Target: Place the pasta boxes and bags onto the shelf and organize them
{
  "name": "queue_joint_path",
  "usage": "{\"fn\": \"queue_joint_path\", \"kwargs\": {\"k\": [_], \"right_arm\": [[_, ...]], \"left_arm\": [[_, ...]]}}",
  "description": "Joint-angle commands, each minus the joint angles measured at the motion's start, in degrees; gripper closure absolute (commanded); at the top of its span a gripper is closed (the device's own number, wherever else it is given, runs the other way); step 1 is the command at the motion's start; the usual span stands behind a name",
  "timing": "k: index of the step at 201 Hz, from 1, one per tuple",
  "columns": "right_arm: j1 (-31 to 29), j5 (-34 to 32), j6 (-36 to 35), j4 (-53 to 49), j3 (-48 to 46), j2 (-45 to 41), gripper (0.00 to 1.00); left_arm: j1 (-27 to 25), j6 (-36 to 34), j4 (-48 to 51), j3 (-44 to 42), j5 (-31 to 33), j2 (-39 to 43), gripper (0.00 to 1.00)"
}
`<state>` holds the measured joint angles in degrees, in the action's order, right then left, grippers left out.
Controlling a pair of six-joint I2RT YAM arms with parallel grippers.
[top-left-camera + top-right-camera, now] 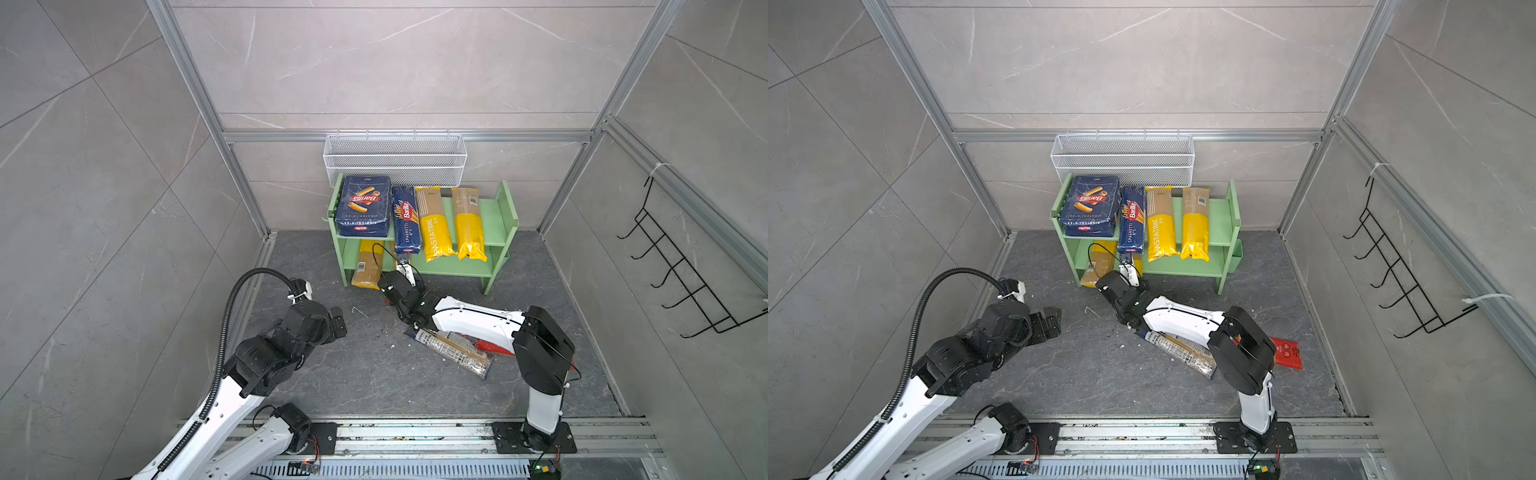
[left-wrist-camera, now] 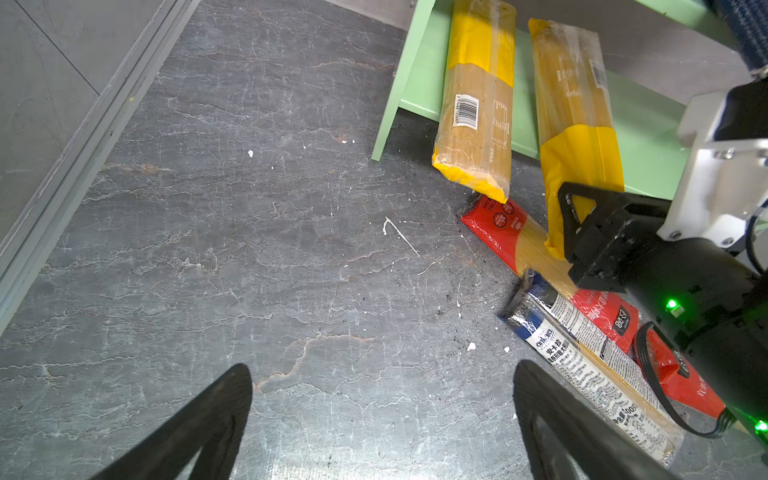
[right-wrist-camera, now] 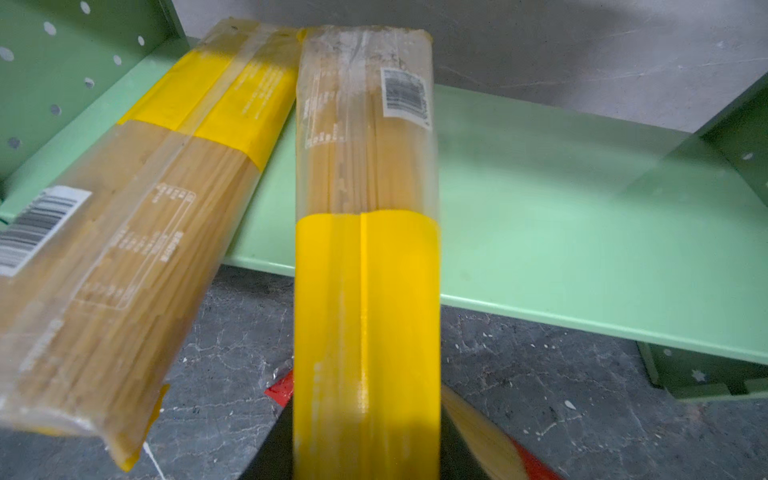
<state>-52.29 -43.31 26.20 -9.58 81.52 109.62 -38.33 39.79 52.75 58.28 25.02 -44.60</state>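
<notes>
— Left pincer, closest to us: how does it stand?
— Spread wide, nothing between its fingers, hovering over bare worktop
— And the shelf?
— Against the back wall. On the top tier the rigatoni box lies flat at the left end, then the spaghetti box, one yellow bag and a second yellow bag, all lengthwise front to back, the long ones overhanging the front edge
— Right pincer?
— Pinching the yellow end of a yellow-and-clear bag. Its clear end rests on the lower tier, pointing at the wall. Just beside it a slanted bag juts out, clear end forward
— Elsewhere?
— Printed bag and red-ended bag lie diagonally on the worktop, touching, under the right arm
</notes>
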Motion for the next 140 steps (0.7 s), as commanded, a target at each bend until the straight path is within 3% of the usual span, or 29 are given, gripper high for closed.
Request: {"fn": "queue_joint_path", "kwargs": {"k": [1,89,109,140], "right_arm": [[1.05,-6.01,2.99,6.25,5.06,0.31,1.0],[1.92,-4.11,4.49,3.98,11.31,5.83,0.97],[2.05,-2.52,5.09,2.8,12.65,6.86,0.86],[2.11,-0.94,6.23,1.96,12.61,6.93,0.56]], "left_arm": [[-0.06,-1.25,1.02,2.25,1.06,0.02,0.0],[0.0,-0.83,1.93,2.68,1.42,0.0,0.0],[0.0,-0.66,2.19,2.66,1.59,0.24,0.0],[-0.06,-0.5,2.52,2.36,1.48,0.52,0.0]]}}
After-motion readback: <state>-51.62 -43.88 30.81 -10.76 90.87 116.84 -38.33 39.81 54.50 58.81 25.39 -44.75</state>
